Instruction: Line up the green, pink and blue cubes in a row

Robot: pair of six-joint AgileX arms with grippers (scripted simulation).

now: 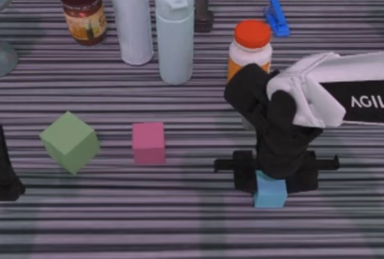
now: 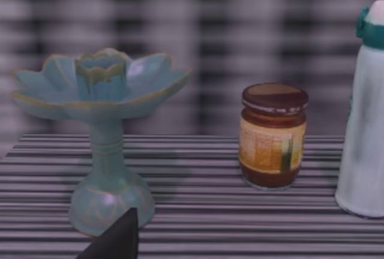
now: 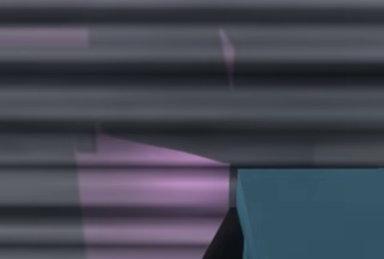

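Observation:
The pale green cube (image 1: 70,141) sits tilted at the table's left, with the pink cube (image 1: 149,142) to its right. The small sky-blue cube (image 1: 270,190) lies further right, nearer the front edge. My right gripper (image 1: 271,176) points down over the blue cube and is shut on it. In the right wrist view a dark finger (image 3: 223,241) presses against the blue cube (image 3: 312,214), and a pinkish patch of light shows beyond. My left gripper (image 1: 7,178) is parked at the left edge, open, with one fingertip (image 2: 117,241) in its wrist view.
Along the back stand a brown-lidded jar (image 1: 84,13), a white bottle (image 1: 131,16), a pale blue bottle (image 1: 174,30), an orange-capped bottle (image 1: 251,46) and a blue clip (image 1: 276,16). A teal lotus stand (image 2: 105,145) is at the back left.

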